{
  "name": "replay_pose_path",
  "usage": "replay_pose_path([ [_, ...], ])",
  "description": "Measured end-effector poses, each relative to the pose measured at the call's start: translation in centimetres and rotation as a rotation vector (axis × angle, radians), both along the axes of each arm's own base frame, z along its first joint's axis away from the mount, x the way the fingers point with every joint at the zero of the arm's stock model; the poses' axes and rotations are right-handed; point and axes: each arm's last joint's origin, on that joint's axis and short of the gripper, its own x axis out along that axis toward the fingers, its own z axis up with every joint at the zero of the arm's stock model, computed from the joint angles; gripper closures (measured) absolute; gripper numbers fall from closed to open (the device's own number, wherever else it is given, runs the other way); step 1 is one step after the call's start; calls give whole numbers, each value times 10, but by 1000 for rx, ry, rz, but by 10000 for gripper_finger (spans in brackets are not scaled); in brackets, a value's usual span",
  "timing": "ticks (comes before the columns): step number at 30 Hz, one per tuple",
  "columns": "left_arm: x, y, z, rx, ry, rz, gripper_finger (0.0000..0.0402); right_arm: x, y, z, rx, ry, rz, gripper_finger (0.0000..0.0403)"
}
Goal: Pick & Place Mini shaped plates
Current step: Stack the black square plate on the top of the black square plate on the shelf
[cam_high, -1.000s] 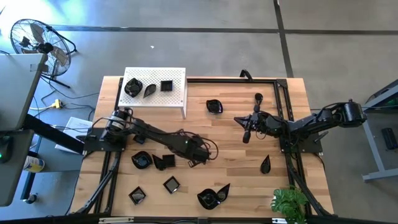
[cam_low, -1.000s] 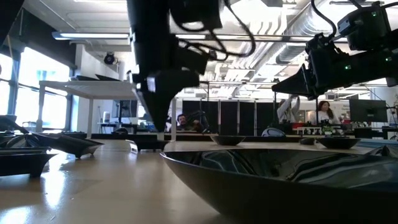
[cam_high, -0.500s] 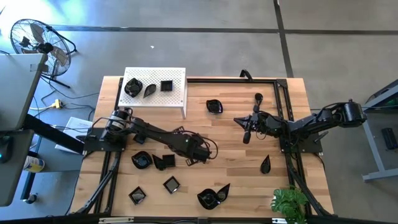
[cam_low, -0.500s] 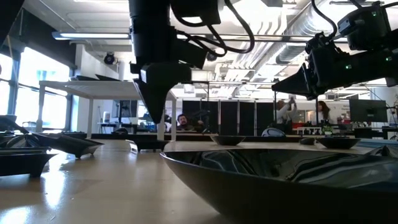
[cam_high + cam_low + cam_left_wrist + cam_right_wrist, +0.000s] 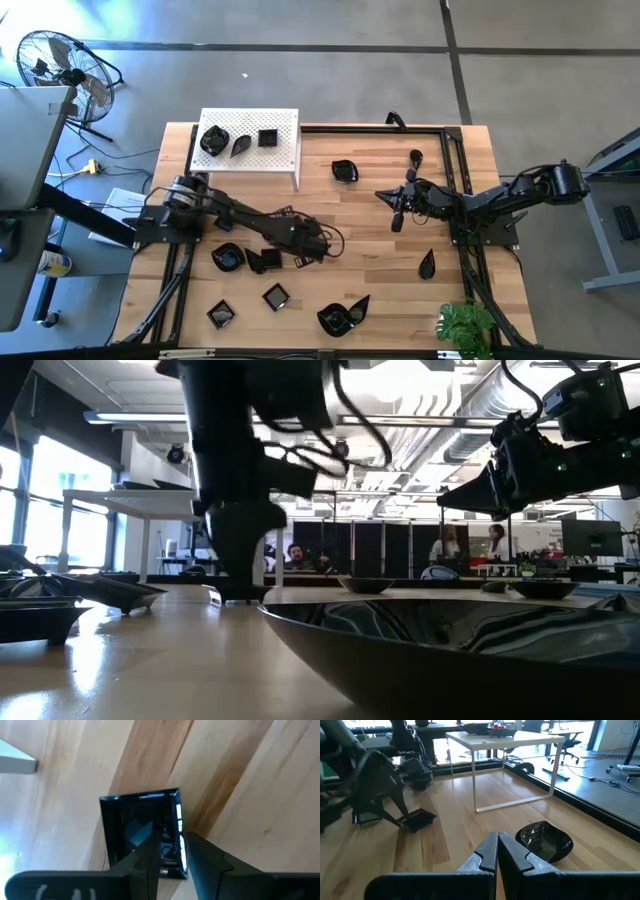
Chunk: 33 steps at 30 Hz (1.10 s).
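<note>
Three plates (image 5: pixel 240 141) are sitting on the white stand (image 5: pixel 285 155); eleven or so are waiting on the table (image 5: pixel 380 270). The left gripper (image 5: pixel 171 851) is straddling a square plate (image 5: pixel 141 827) lying mid-table, fingers slightly parted around its rim, not clamping. The right gripper (image 5: pixel 497 849) is hovering, pinched together and empty.

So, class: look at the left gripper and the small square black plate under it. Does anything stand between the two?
Nothing visible does. The left gripper is right over the square plate, its fingers straddling the plate's rim, with only bare wooden table around it. The right gripper waits shut, far off.
</note>
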Motion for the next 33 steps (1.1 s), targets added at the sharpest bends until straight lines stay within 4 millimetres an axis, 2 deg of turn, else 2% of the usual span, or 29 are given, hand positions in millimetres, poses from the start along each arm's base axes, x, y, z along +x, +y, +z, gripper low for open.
replay_pose_path([
  [4,-12,-2,7,-15,-75,-2,312,0,0,0,0,0,0,401],
  [7,-16,-6,14,-66,-197,-14,312,0,0,0,-3,0,0,402],
  [9,-23,-4,15,-104,-208,-11,312,0,0,0,-5,1,-3,402],
  [14,-21,-1,17,-117,-218,17,305,0,0,0,-4,0,-4,402],
  [23,-11,3,35,-101,-246,14,219,0,0,1,-2,-7,-4,402],
  [27,-14,3,33,-91,-212,13,208,0,0,1,-1,-7,-4,401],
  [33,-10,3,12,-51,-147,16,227,0,0,1,1,-8,-1,402],
])
